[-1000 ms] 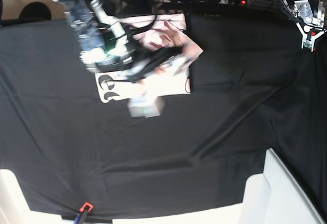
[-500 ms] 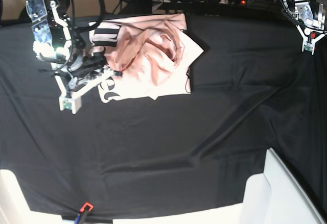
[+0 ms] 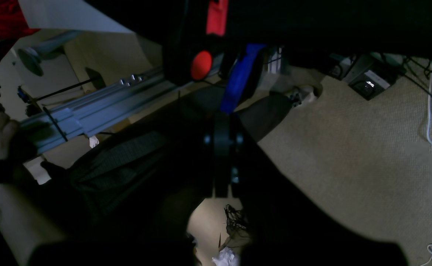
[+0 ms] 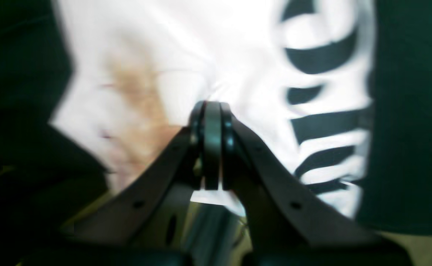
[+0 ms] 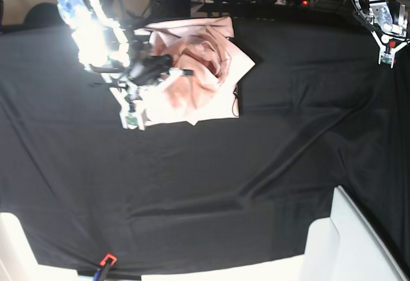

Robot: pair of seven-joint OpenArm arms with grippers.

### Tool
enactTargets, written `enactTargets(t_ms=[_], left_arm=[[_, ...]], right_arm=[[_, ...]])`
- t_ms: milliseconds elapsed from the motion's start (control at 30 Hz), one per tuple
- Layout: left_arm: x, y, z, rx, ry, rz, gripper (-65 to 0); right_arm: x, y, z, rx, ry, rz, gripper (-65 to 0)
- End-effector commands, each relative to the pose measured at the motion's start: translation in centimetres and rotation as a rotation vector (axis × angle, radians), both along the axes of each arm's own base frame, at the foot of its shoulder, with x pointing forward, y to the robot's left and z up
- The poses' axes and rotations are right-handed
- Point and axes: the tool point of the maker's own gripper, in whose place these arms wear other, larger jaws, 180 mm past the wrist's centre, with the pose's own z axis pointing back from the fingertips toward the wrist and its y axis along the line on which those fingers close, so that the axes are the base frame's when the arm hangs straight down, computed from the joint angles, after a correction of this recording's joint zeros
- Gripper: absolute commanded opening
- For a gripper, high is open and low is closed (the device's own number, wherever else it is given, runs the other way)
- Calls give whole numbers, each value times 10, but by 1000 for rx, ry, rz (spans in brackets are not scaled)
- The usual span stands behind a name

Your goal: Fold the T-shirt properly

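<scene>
Pink cotton is lying bunched near the far edge of my surface (image 5: 211,185): the shirt (image 5: 198,76), crumpled, black lettering showing at its edge in the right wrist view. I am seeing my right pincer (image 4: 212,111) closed with its tips pressing against the shirt's cloth; whether it is pinching a fold, I cannot tell. My left pincer (image 5: 387,54) is hanging closed and empty at the far corner, well apart from the shirt.

The T-shirt (image 5: 205,70) lies on the table cloth (image 5: 256,166), right gripper (image 5: 131,118) at its edge.
</scene>
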Motion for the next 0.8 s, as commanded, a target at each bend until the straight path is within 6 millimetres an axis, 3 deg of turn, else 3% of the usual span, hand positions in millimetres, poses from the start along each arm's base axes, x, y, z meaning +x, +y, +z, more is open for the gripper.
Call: enactTargets(t_ms=[0,167,367,433,533,633,733,767], left_arm=[[3,8,11,38,-8,-6,-650],[2,7,10,37,-5,-6,-650],[-1,10,10,39,2,-3,-650],[-2,10,9,38,3,-2,-650],[0,10,10,40,0,-3,-650],[1,10,10,39,-3,-4,-650],[1,10,10,39,-3,-4,-650],[1,10,10,39,-3,-4,-650]], right_arm=[[10,11,12,28,-42,11,-650],[6,54,15,74,-35,97,-650],[-1,80,-1,62,12,164,-650],[-1,87,7,79,-5,176,-649],[-3,93,35,138,-45,181,-643],[-14,98,62,200,-62,193,-525],[-21,93,56,204,-41,162,-315],[-20,86,52,198,-34,135,-273]])
